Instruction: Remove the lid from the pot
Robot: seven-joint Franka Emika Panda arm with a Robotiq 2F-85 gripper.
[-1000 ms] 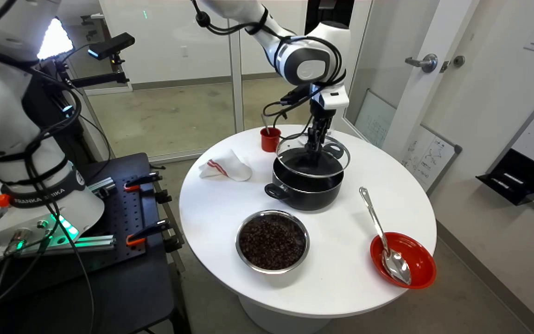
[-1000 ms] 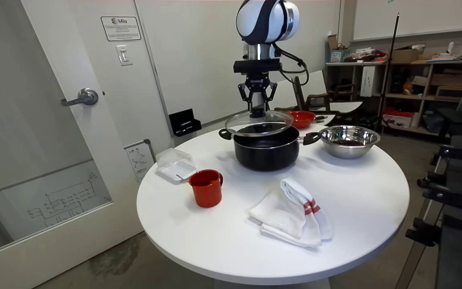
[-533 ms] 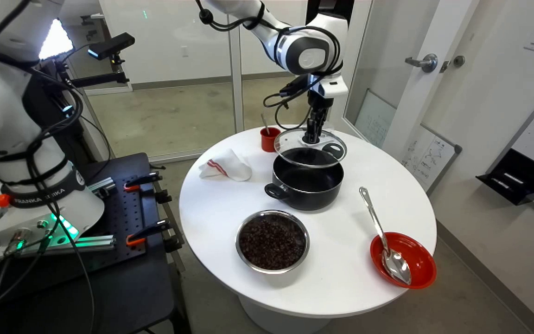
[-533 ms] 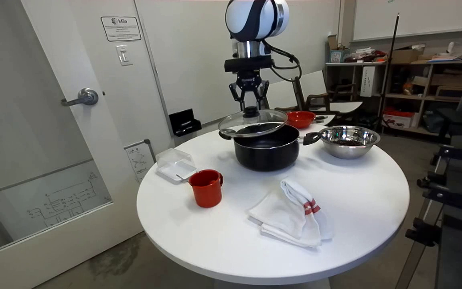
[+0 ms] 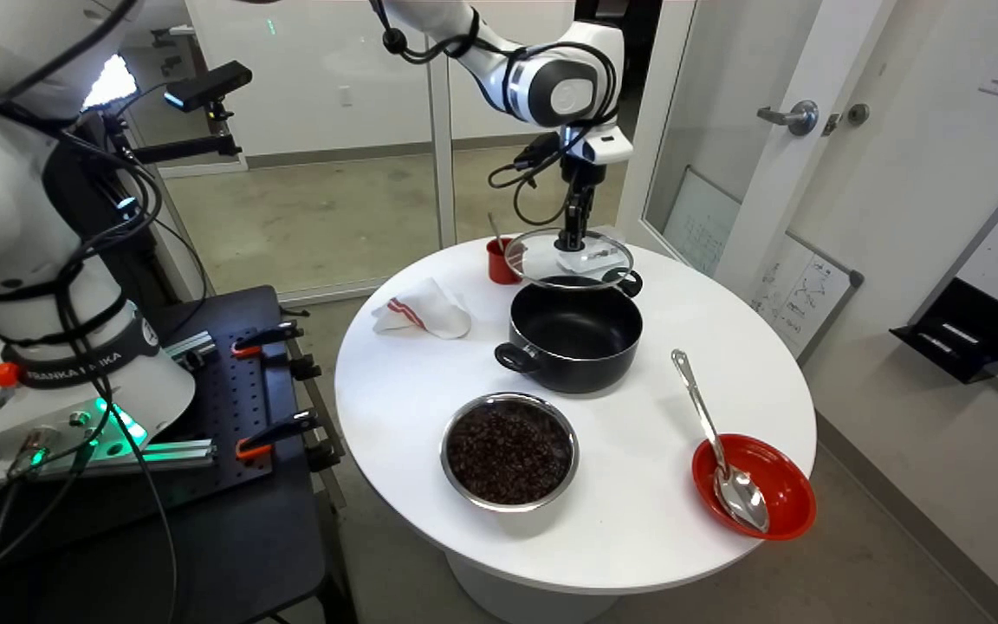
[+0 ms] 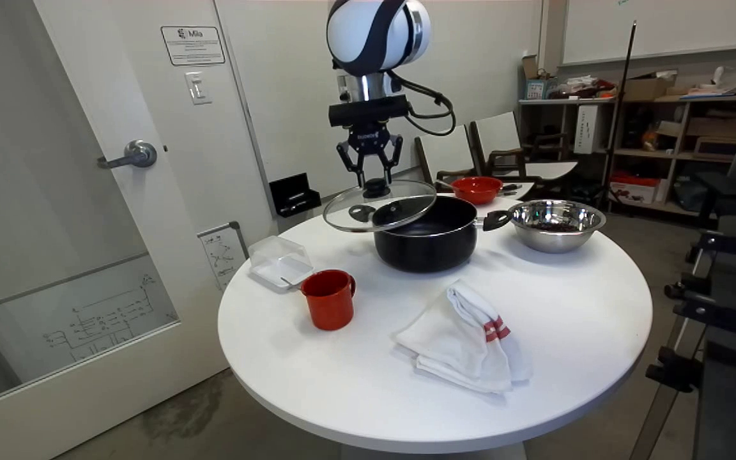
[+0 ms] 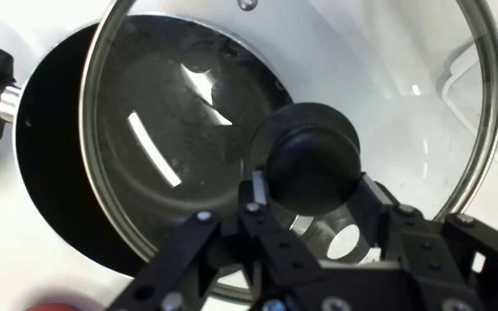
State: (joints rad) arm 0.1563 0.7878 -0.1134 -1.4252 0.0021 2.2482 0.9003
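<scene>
The glass lid [image 5: 536, 263] with a silvery rim is raised and tilted above one side of the black pot [image 5: 586, 373], and no longer covers it fully. The lid [image 6: 350, 211] overhangs the table beside the pot [image 6: 425, 252] in an exterior view. My gripper [image 5: 570, 245] is shut on the lid's dark knob; its fingers [image 6: 375, 184] stand either side of it. In the wrist view the gripper [image 7: 314, 188] flanks the round knob [image 7: 314, 168]. The pot's interior [image 7: 54, 142] shows dark beside the lid rim. I cannot tell whether the lid's edge clears the pot's rim.
A red mug [image 6: 329, 300], a clear plastic box [image 6: 280, 262] and a white cloth [image 6: 470, 345] are on the round white table [image 6: 572, 332]. A steel bowl with dark contents [image 5: 509, 452] stands near the pot. A red bowl [image 5: 780, 481] holds a spoon at the edge.
My gripper has carried the lid sideways off the pot, towards the clear box and away from the steel bowl. More of the pot's inside is uncovered. The pot has not moved.
</scene>
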